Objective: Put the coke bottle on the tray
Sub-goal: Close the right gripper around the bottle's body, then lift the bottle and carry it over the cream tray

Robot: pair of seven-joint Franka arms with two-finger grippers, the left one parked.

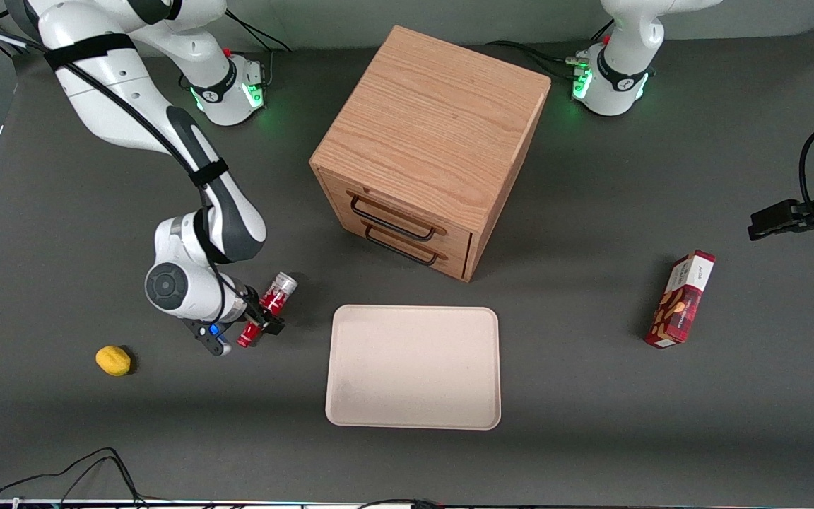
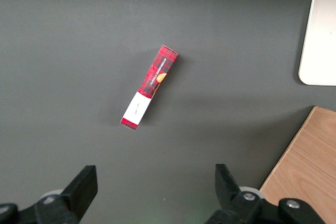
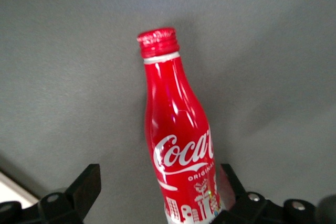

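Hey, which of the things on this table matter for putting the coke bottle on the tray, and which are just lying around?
Part of the job:
coke bottle, on its side beside the tray
tray, nothing on it
claw, open above the bottle

Lying about:
drawer cabinet
snack box, toward the parked arm's end
lemon, toward the working arm's end

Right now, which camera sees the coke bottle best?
The right wrist view: the coke bottle fills it, red cap and white lettering clear, between the fingers of the gripper. The front view shows it small and partly covered by the gripper, beside the tray. The left wrist view doesn't show it.
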